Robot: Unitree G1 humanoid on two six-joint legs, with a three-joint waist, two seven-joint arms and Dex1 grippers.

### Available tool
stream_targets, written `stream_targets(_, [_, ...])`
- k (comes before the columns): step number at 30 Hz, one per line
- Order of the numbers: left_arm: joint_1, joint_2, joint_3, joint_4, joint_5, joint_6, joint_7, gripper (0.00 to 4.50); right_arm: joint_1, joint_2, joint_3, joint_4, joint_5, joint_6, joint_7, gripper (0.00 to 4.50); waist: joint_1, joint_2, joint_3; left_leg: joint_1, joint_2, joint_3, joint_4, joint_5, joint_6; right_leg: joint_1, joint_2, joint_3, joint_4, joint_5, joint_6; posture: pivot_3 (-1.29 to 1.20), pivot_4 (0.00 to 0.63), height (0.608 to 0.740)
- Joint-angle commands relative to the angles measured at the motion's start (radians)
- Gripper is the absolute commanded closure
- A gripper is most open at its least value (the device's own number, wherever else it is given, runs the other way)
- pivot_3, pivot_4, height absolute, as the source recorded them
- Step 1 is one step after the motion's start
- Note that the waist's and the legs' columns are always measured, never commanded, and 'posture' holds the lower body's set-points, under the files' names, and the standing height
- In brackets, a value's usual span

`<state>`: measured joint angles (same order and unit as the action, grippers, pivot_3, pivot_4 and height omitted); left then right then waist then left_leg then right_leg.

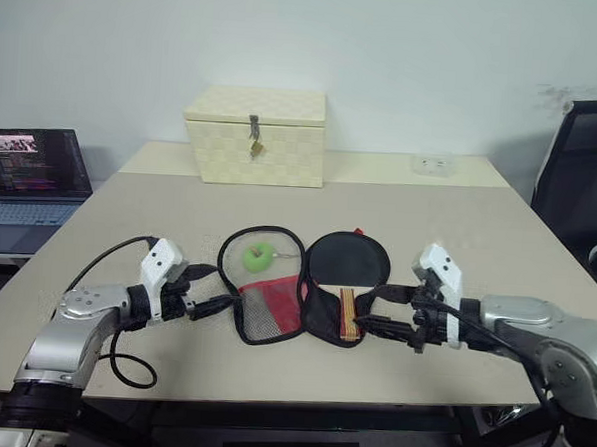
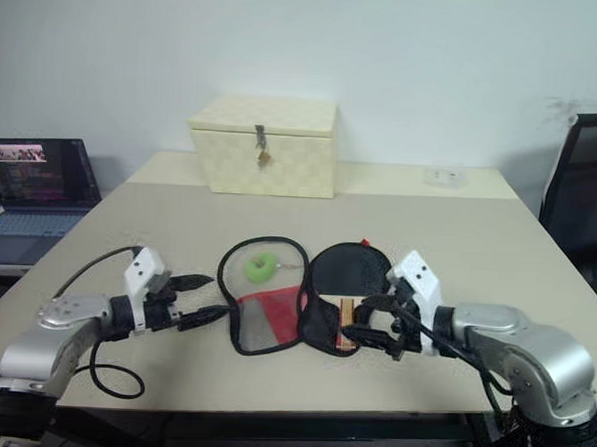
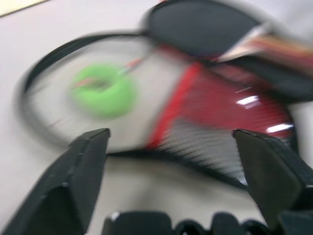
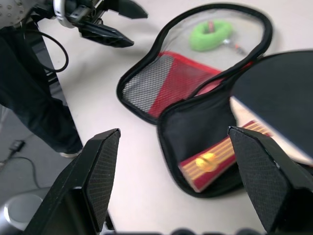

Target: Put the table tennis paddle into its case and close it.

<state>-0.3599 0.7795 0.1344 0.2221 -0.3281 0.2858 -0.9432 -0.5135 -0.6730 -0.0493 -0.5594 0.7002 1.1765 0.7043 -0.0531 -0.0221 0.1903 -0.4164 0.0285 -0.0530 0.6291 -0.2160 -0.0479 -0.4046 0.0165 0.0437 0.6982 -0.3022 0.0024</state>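
The table tennis paddle [image 1: 347, 263] lies in the right half of the case [image 1: 274, 317], which is spread open flat on the tabletop [image 1: 478, 243]. The right end effector [image 2: 371, 320] hovers spread wide just beside the paddle's handle; the left end effector [image 2: 200, 297] hovers spread wide beside the case's mesh half.
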Motion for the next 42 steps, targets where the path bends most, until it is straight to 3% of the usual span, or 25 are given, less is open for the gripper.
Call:
stream_targets(1, [-0.011,0.019,0.027,0.06,0.048,-0.055,0.042,1.59,-0.015,-0.036,0.009,0.016,-0.023,-0.074,0.025,0.63,0.0,0.0,0.0,0.0,0.0,0.0,0.0,0.0,0.0,0.0,0.0,0.0,0.0,0.0,0.0,0.0,0.15,0.74])
stream_targets(9, [-0.12,-0.082,-0.008,0.263,0.105,-0.119,0.12,4.46,-0.015,-0.048,0.029,0.035,-0.026,-0.118,0.02,0.63,0.013,-0.001,0.0,-0.001,0.0,0.0,0.001,0.0,0.0,0.0,-0.001,-0.001,0.0,0.002,-0.002,0.0,0.15,0.74])
stream_targets(20, [-0.344,-0.222,-0.114,0.522,0.182,-0.262,0.035,4.46,0.004,-0.089,0.045,0.039,-0.027,-0.145,0.039,0.63,0.023,-0.001,0.0,-0.001,-0.002,0.001,0.001,0.0,0.0,0.0,0.0,-0.002,0.0,0.002,-0.002,0.0,0.15,0.74])
stream_targets(30, [-0.467,-0.292,-0.18,0.243,0.105,-0.168,-0.173,4.46,0.075,-0.161,-0.053,0.042,-0.008,-0.141,0.038,0.63,0.023,-0.001,0.0,-0.002,-0.003,0.001,0.001,0.0,0.0,0.0,0.0,-0.002,0.001,0.002,-0.002,0.0,0.15,0.74])
stream_targets(42, [-0.462,-0.319,-0.191,0.284,0.125,-0.191,-0.167,4.46,0.055,-0.128,-0.058,0.101,-0.025,-0.124,-0.046,0.63,0.017,-0.001,0.0,0.0,-0.003,0.001,0.002,0.0,0.0,0.0,0.002,-0.002,0.002,0.002,-0.002,0.0,0.15,0.74])
